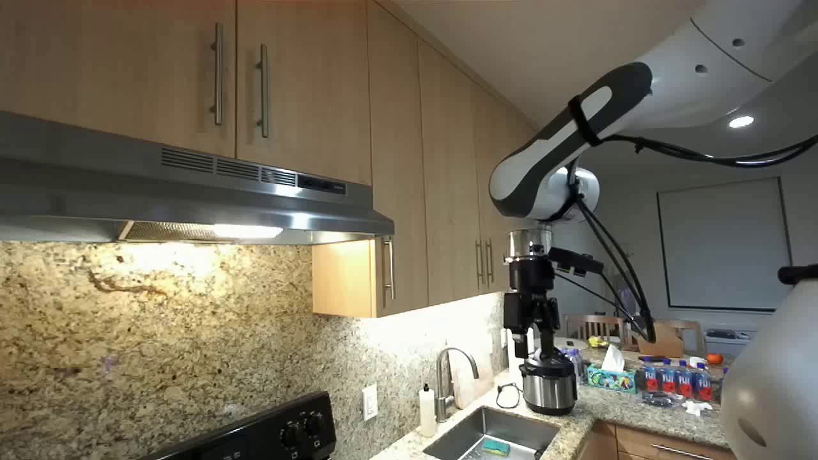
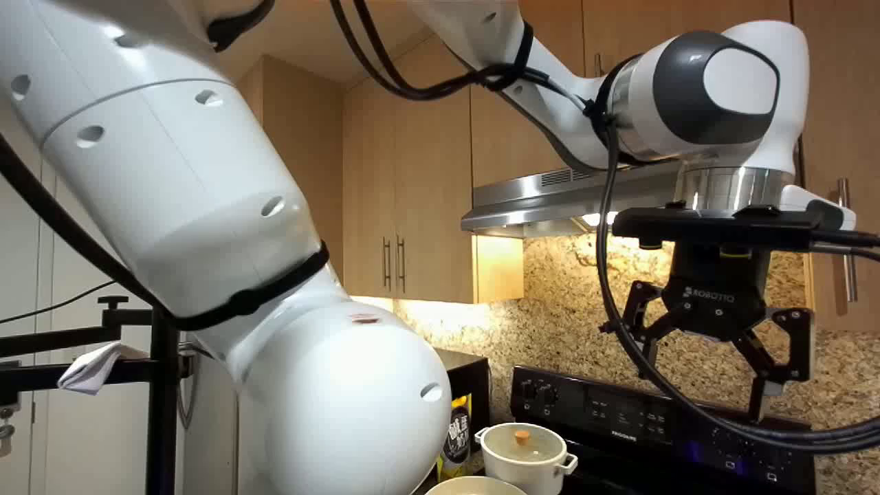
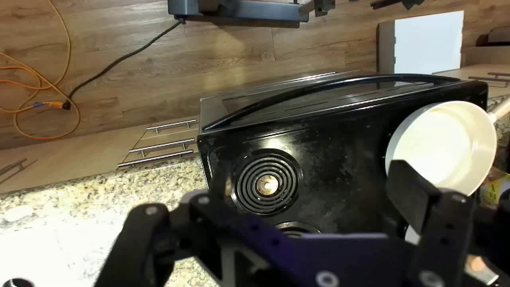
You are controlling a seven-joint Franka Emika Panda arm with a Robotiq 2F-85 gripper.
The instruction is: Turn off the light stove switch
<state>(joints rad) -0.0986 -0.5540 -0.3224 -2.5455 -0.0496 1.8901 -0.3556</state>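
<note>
nearest is the pincer point(image 2: 701, 392), hanging point-down above the black stove point(image 3: 334, 167), its fingers point(image 2: 757, 397) spread apart with nothing between them. below it in the wrist view show a coil burner point(image 3: 267, 184) and, to one side, a cream pan point(image 3: 442, 143). farther on is the range hood point(image 1: 192, 191), apart from the pincer, with a dark switch panel point(image 1: 321, 184) set in its front face near one end; i take the task's light switch to be there, though the controls are too small to make out. the hood light point(image 1: 248, 231) is lit and throws a warm glow on the granite backsplash point(image 1: 160, 319), so the job is not done, and i'd judge its key step not yet begun: nothing touches the panel. left to do, it seems: swing over to the panel, likely draw the fingers together, work the control and see the light go dark. farthest off, on the counter point(image 1: 645, 412), a pressure cooker point(image 1: 549, 391) and water bottles point(image 1: 684, 383) seem to play no part.
</note>
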